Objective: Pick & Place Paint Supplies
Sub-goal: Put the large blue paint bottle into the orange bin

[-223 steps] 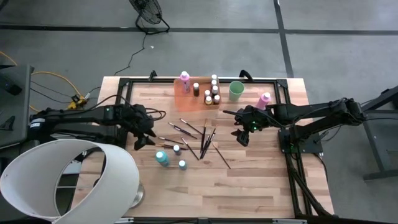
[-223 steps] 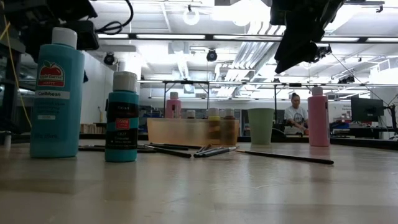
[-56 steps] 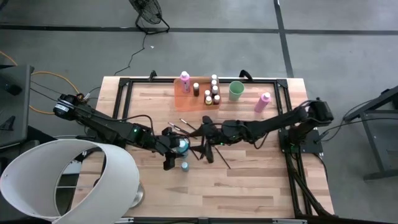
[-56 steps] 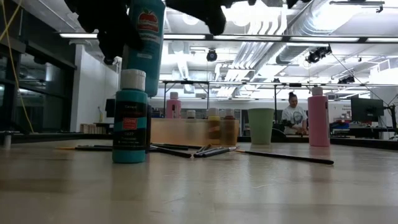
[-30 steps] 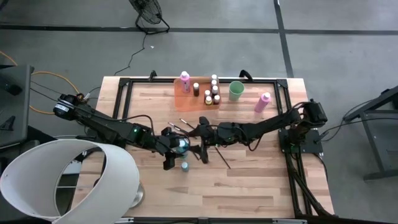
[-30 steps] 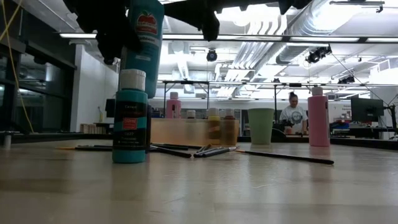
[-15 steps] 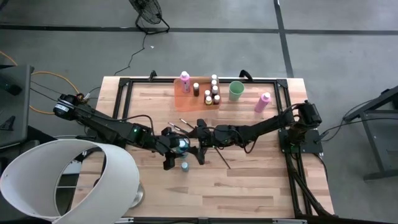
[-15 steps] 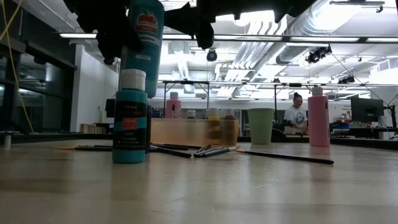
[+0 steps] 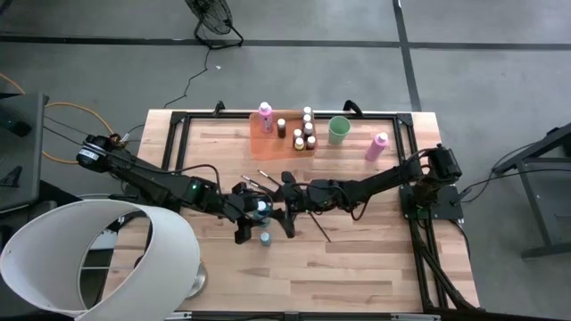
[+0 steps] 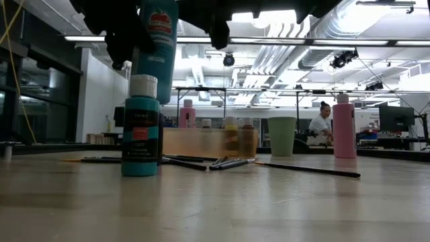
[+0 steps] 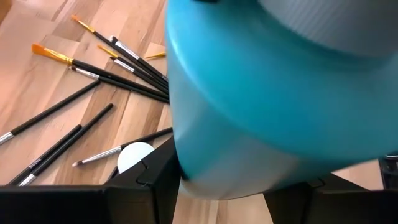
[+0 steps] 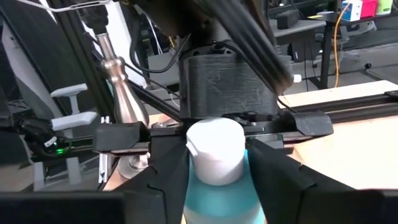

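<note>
A large teal paint bottle [image 10: 156,50] with a white cap [image 12: 214,149] hangs upright above the table's middle. My left gripper [image 9: 250,212] is shut on it from the left. My right gripper [image 12: 216,180] reaches in level from the right and is closing on its top. A small teal bottle [image 10: 141,128] stands on its base on the table below. Dark-handled paintbrushes [image 11: 93,68] lie flat on the wood beside it. My left gripper pinches the large bottle's body [image 11: 249,155] between its two fingers [image 11: 149,180], slanting down from the table's left. The bottle is upright and lifted clear of the table. My right gripper's two fingers [image 12: 165,180] sit on opposite sides of the bottle's white cap. They come in level from the table's right.
At the far edge stand an orange tray [image 9: 268,138] with several small bottles, a green cup [image 9: 338,130] and a pink bottle [image 9: 378,145]. A white lamp shade [image 9: 89,259] covers the near left corner. A black frame [image 9: 178,125] runs round the table's rim.
My right gripper has moved a little toward the table's left, up to the top of the teal bottle that my left gripper keeps still in the air.
</note>
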